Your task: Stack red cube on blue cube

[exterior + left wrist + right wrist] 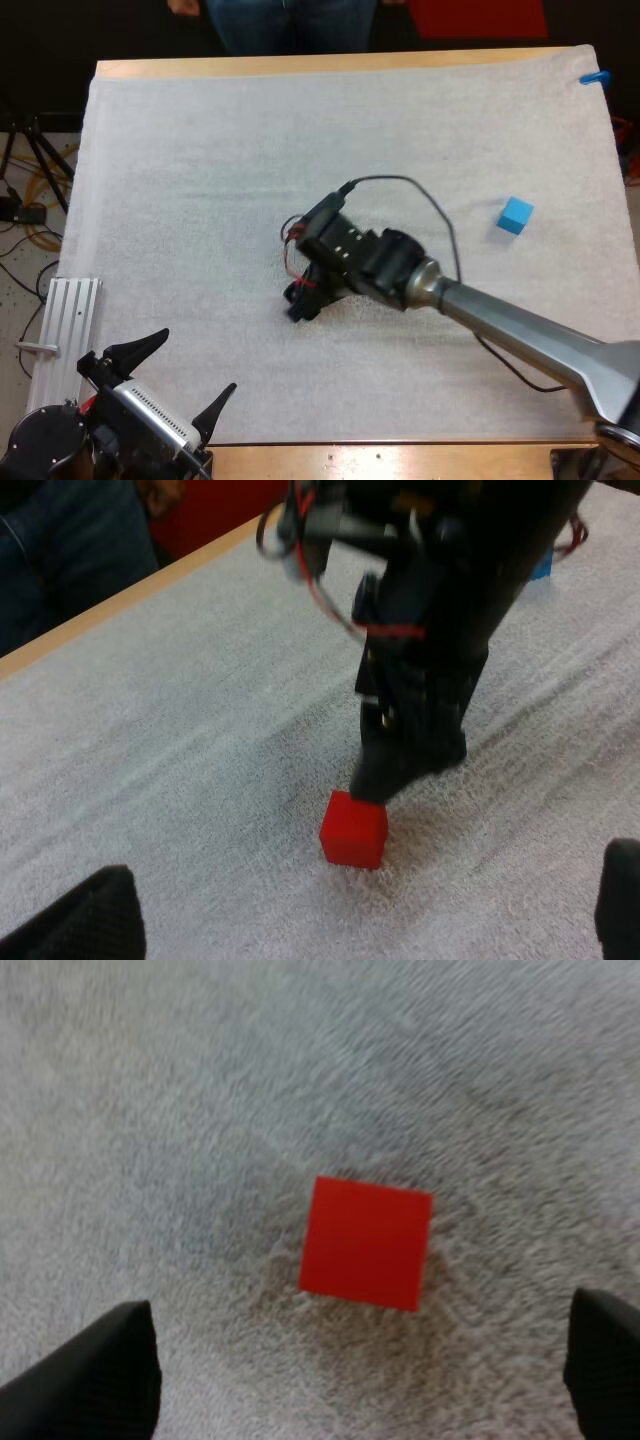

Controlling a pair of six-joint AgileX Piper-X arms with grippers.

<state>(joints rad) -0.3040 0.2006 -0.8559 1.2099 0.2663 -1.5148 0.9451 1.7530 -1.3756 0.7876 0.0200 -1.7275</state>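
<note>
Facing down at white mat [200,150], R gripper [303,298] is held wide open over untouched red cube [366,1243] near mat ctr, L gripper [180,378] is held wide open at near-left corner, and blue cube [515,215] is set well apart toward right edge.

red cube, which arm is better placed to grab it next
Right. The right gripper hangs open just over the small red cube, which lies between the lines of its two black fingers. The left gripper sits open at the white mat's near left corner, well away from the cube.
</note>
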